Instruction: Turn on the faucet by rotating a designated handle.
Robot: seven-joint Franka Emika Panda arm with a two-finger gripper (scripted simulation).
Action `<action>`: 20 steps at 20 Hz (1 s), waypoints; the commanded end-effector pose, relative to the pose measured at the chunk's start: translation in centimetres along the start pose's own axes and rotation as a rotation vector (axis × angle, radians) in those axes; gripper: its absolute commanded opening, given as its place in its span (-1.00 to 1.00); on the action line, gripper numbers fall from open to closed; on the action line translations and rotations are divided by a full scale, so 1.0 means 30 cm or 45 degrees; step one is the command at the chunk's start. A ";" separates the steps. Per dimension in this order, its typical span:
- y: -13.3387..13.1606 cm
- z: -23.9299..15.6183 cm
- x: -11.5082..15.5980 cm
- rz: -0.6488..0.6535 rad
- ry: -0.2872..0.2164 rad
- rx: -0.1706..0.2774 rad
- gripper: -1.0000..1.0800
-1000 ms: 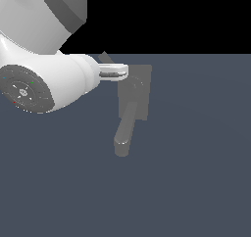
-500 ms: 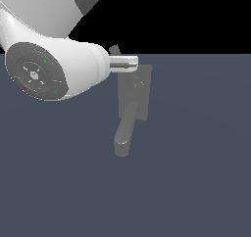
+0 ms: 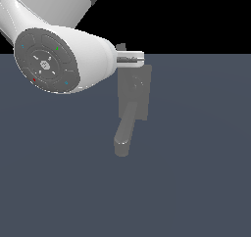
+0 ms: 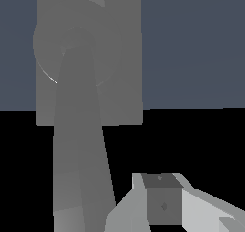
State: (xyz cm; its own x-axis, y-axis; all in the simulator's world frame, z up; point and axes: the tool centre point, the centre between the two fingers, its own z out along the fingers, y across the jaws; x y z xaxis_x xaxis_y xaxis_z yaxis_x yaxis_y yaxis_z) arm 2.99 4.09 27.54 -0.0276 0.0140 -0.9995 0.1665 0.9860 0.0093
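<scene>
The faucet (image 3: 134,95) sits mid-floor: rectangular grey block, with a thick tube (image 3: 125,130) running from the block toward the near edge of the floor. In the wrist view a long grey bar (image 4: 81,145) leaves the round hub (image 4: 76,49) on the block face and runs toward the camera; we take that bar as the handle, though we can't match it with certainty to the exterior view.

Our gripper (image 3: 132,59) hovers at the block's far end, above it, with most of the arm hiding that side. In the wrist view only one fingertip (image 4: 162,202) shows, just beside the bar's free end, pressed against it and pushing it. Whether the jaws are spread or pressed together, we cannot tell.

For the step in hand we judge:
- keep contact with the bar near its free end, far from the hub, for best leverage
- push sideways across the bar, not along it
- follow an arc centred on the hub so the finger doesn't slide off
- risk: skating off the thin bar, or pushing on the block instead
</scene>
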 end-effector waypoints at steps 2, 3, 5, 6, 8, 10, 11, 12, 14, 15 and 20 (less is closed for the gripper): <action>-0.070 0.009 -0.030 0.003 -0.014 0.017 -1.00; -0.084 0.009 -0.035 0.003 -0.016 0.017 -1.00; -0.110 0.010 -0.047 0.004 -0.019 0.017 -1.00; -0.123 0.010 -0.053 0.004 -0.021 0.017 -1.00; -0.150 0.010 -0.065 0.005 -0.025 0.017 -1.00; -0.177 0.011 -0.077 0.005 -0.029 0.017 -1.00; -0.190 0.011 -0.083 0.006 -0.031 0.017 -1.00; -0.203 0.012 -0.089 0.006 -0.033 0.017 -1.00; -0.230 0.012 -0.101 0.006 -0.037 0.017 -1.00; -0.230 0.012 -0.101 0.006 -0.037 0.017 -1.00; -0.248 -0.007 -0.025 0.064 -0.034 0.024 -1.00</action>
State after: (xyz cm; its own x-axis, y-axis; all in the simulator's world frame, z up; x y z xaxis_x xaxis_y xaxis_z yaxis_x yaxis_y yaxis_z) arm 1.52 -2.18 28.25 0.0042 0.0596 -0.9982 0.1776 0.9823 0.0594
